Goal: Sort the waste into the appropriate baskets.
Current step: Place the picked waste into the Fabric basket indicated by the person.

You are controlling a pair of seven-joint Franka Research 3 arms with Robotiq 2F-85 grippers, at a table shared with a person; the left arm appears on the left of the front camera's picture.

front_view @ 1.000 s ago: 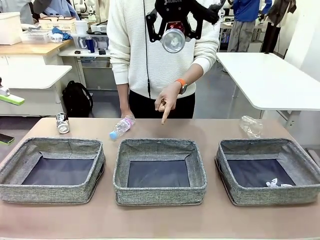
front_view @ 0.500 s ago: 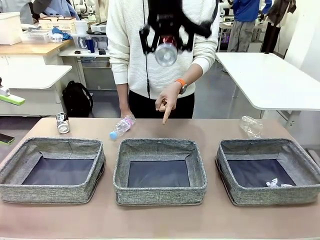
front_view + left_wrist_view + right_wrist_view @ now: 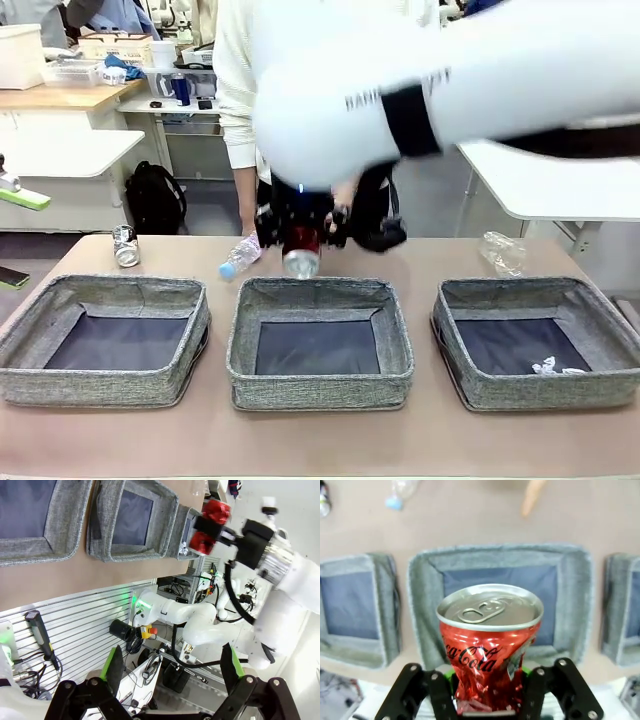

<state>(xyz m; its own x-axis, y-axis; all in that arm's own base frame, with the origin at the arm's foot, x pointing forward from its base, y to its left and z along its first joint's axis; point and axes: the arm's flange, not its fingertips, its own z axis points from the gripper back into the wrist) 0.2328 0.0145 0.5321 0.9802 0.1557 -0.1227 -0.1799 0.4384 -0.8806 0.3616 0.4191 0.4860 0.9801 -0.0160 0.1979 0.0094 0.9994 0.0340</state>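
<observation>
The dented red drink can (image 3: pixel 490 645), judged light and crushable, is being clamped by its lower wall in the right gripper (image 3: pixel 487 682); the left gripper (image 3: pixel 172 665) is being held open.

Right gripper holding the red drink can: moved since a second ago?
Yes. The right gripper with the red drink can has dropped from well above to just over the far rim of the middle grey woven basket.
</observation>
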